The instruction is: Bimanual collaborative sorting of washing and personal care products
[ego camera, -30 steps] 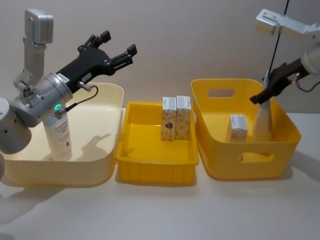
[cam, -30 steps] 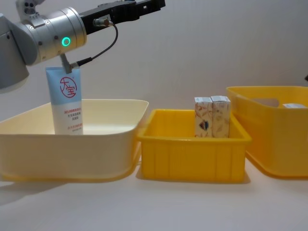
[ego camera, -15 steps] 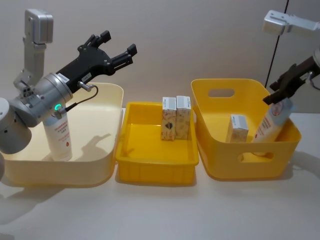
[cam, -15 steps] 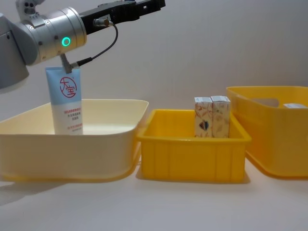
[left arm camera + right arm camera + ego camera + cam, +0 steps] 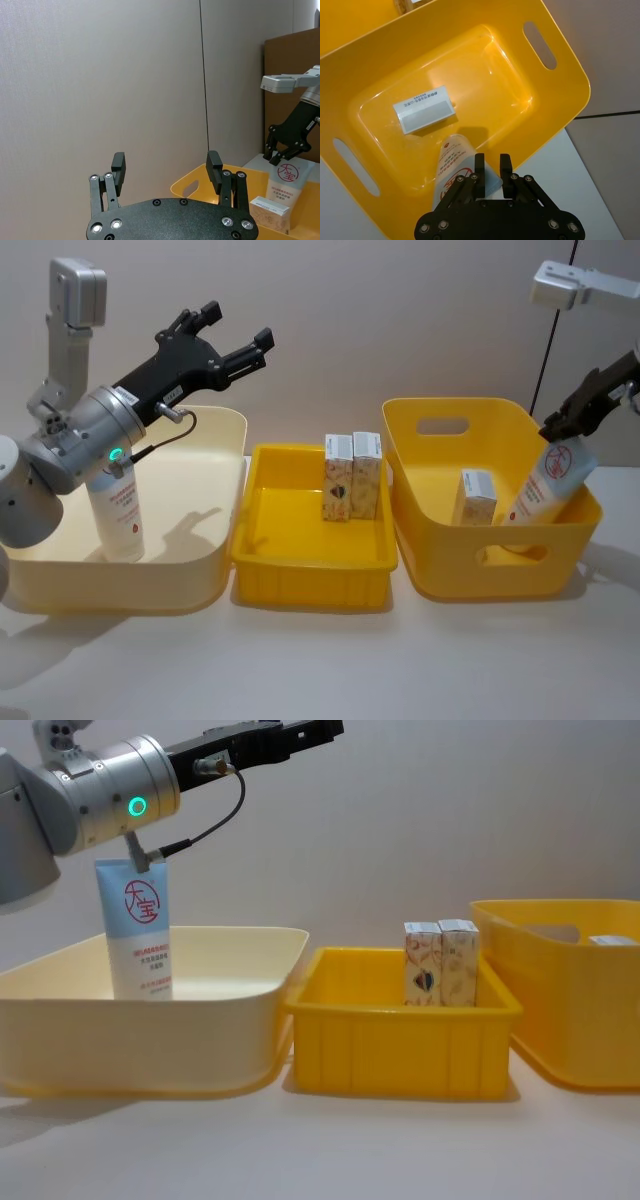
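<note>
A cream tub [image 5: 215, 570] stands on the left of the pale table [image 5: 320, 660]; a low yellow tray [image 5: 310, 580] sits just beside it in the middle; a taller yellow basket [image 5: 440, 575] with handle slots stands on the right; a plain beige wall [image 5: 400, 310] rises behind

The head camera looks down from above on three plastic tubs in a row; the chest camera sees them low, from the side. Both share the shallow yellow middle tub [image 5: 312, 530] [image 5: 400, 1040]. The right wrist camera looks closely down into the deep yellow handled tub [image 5: 560, 80].
</note>
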Robot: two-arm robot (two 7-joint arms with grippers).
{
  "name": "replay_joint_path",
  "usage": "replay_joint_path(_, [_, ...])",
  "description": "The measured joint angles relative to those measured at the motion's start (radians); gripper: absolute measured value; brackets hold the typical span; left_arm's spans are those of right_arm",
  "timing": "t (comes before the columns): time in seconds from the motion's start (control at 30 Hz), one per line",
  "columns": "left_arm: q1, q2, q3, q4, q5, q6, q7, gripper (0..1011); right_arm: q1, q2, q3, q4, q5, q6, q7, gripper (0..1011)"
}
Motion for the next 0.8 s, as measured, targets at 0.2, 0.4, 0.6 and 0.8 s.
replay_joint_path(0.2, [0.000, 0.000, 0.000, 0.000, 0.000, 0.000, 0.000, 1002, -0.002, 0.007, 0.002, -0.010, 0.002, 0.005, 0.000, 151])
replay_joint_path(0.4, [0.000, 0.000, 0.000, 0.000, 0.000, 0.000, 0.000, 1001, -0.023, 0.033, 0.039, -0.065, 0.033, 0.041, -0.038, 84])
replay_joint_path(0.6, [0.000, 0.000, 0.000, 0.000, 0.000, 0.000, 0.000, 1002, -0.045, 0.051, 0.066, -0.106, 0.058, 0.066, -0.065, 0])
replay_joint_path(0.8, [0.000, 0.000, 0.000, 0.000, 0.000, 0.000, 0.000, 1001, -0.038, 0.050, 0.054, -0.094, 0.060, 0.064, -0.057, 0])
